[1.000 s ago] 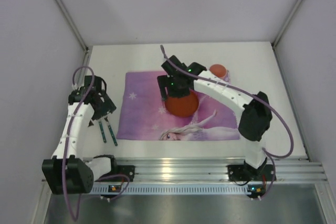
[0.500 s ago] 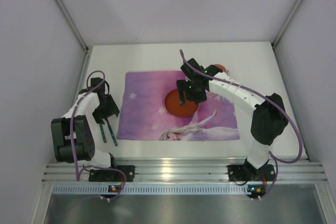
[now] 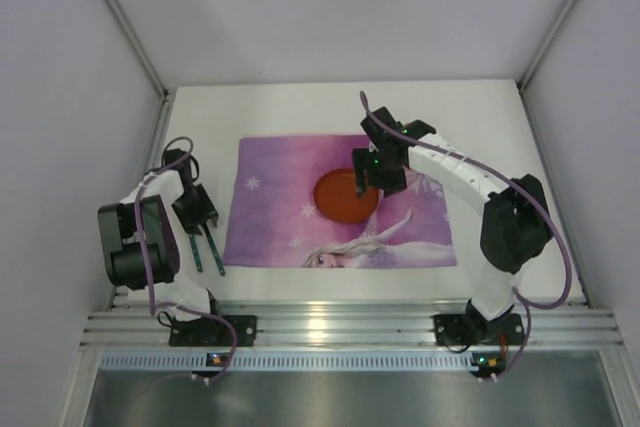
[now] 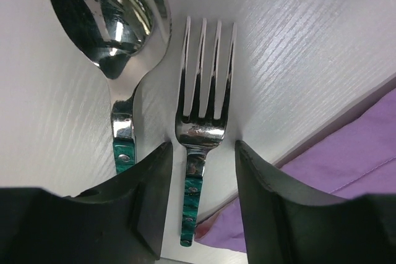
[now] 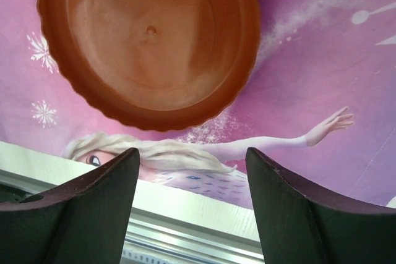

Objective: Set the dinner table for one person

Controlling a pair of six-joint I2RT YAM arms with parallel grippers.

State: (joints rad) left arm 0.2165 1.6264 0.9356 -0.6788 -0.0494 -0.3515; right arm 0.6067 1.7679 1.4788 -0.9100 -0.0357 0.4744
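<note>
On the white dinner table lies a purple princess placemat with an orange plate flat at its middle. Left of the mat lie a green-handled spoon and fork. In the left wrist view the fork lies between my left gripper's jaws, which stand partly closed with a gap on each side of its neck. The spoon lies just outside the left finger. My right gripper hangs open and holds nothing above the mat, at the plate's right rim.
A ribbed aluminium rail runs along the near edge, where both arm bases sit. The right arm arches over the back right of the mat. The mat's near-left corner lies close to the fork's handle end.
My left gripper has come down over the fork and its jaws have narrowed round it. The right gripper has drawn back to the right off the plate, which now lies flat on the mat.
</note>
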